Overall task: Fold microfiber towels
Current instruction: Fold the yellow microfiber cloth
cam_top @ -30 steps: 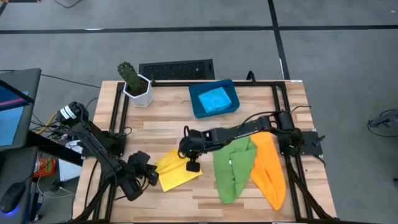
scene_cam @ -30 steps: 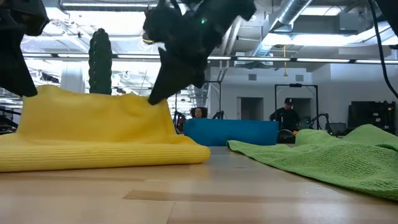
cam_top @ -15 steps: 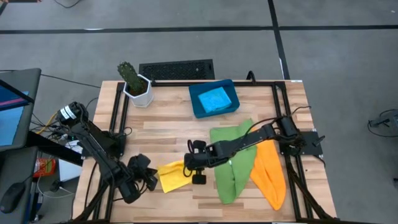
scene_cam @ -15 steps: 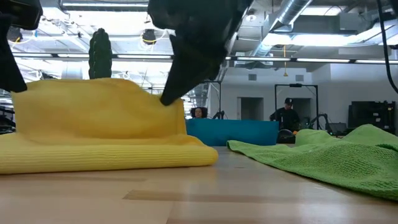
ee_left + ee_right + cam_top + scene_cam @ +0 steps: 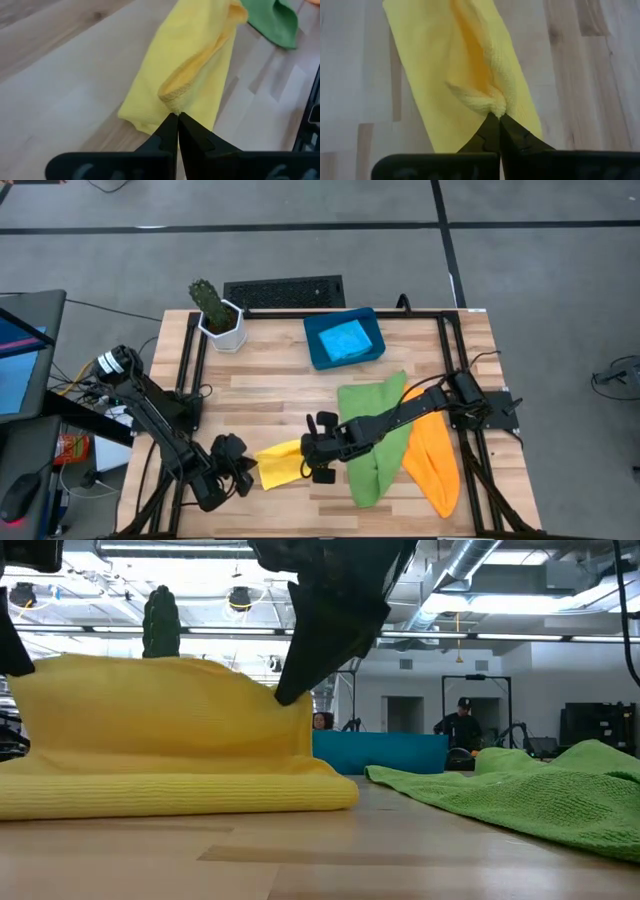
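The yellow towel (image 5: 280, 463) lies near the table's front edge, folded over, its upper layer held up between both grippers; the low view shows it (image 5: 160, 755) with its lower fold on the table. My left gripper (image 5: 247, 470) is shut on its left corner. My right gripper (image 5: 310, 460) is shut on its right corner. The green towel (image 5: 375, 435) and the orange towel (image 5: 432, 448) lie spread at the right. The light blue towel (image 5: 345, 338) sits folded in the dark-blue tray (image 5: 318, 353). My left gripper pinches a corner of the yellow towel's upper edge (image 5: 172, 97) between its two fingers. That corner is lifted; the towel's lower fold (image 5: 150, 792) rests on the table. My right gripper pinches the opposite corner of the upper edge (image 5: 492, 102) between its two fingers. In the low view the fingers (image 5: 300, 680) slant down onto it. The corner is lifted, and the cloth stretches between the two grippers.
A potted cactus (image 5: 215, 310) stands at the back left. The dark-blue tray sits at the back centre. The green towel's near end (image 5: 520, 795) lies close to the right of the yellow towel. Bare wood shows at the table's middle and front.
Both grippers have carried the yellow towel's held edge toward the table's near edge, folding the upper layer over the lower one, which stays on the table. The towel now reads narrower from above. My right arm has left the green towel's far end uncovered.
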You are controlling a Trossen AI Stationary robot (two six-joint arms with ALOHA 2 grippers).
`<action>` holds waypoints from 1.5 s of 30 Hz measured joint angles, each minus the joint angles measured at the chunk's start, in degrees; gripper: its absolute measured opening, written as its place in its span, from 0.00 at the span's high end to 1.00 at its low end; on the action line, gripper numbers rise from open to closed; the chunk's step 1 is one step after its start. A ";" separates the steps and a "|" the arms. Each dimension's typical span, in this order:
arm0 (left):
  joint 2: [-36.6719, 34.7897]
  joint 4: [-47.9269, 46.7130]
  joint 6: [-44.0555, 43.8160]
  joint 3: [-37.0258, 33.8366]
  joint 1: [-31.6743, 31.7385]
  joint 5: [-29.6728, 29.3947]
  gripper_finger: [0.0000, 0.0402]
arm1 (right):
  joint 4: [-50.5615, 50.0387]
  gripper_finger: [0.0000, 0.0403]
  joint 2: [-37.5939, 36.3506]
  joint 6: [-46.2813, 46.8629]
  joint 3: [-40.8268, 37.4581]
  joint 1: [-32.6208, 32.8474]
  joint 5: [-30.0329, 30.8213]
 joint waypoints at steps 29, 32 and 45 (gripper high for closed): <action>6.67 10.62 7.44 0.01 -0.07 3.41 1.00 | 5.38 0.84 0.02 1.92 -5.73 6.63 0.51; 6.67 11.77 8.43 0.02 -0.07 3.44 1.00 | 5.33 0.81 0.02 1.42 -5.73 6.99 -0.40; 6.65 13.14 11.84 0.01 -0.07 4.39 1.00 | 2.15 0.60 0.02 -1.96 -5.73 7.00 -2.31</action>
